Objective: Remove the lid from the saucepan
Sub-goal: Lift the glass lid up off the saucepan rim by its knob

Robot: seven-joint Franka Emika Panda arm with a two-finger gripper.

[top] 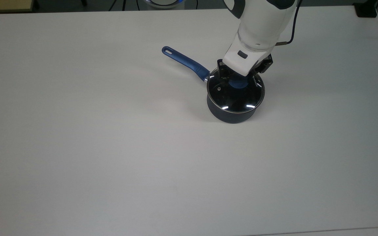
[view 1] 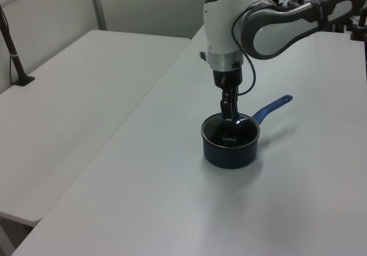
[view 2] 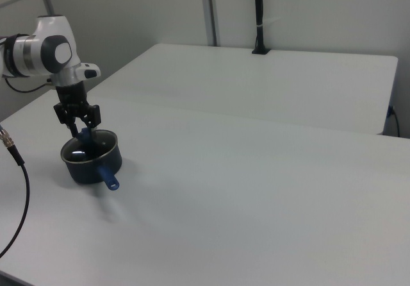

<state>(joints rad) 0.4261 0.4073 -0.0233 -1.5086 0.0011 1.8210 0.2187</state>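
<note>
Saucepan [top: 231, 113] sits on the white surface [top: 110, 147], toward the top view's right of centre. Its long blue handle [top: 185, 63] points to the top view's upper left, lying clear of the arm. Lid [top: 238, 98] is seated flat on the saucepan's rim, glass showing bright glints.

Gripper [top: 238, 78] hangs straight down over the lid's centre, white wrist housing covering part of the blue knob [top: 239, 85] in the top view. The fingers [view 2: 94, 116] are spread apart, one on either side of the knob; the knob is gripped between them.

Left view: the arm [view 1: 275, 26] reaches in from the left view's upper right, the gripper [view 1: 229, 115] just over the pan. A black cable [top: 290, 29] loops off the wrist. A second white table [view 1: 74, 95] adjoins at the left view's left.
</note>
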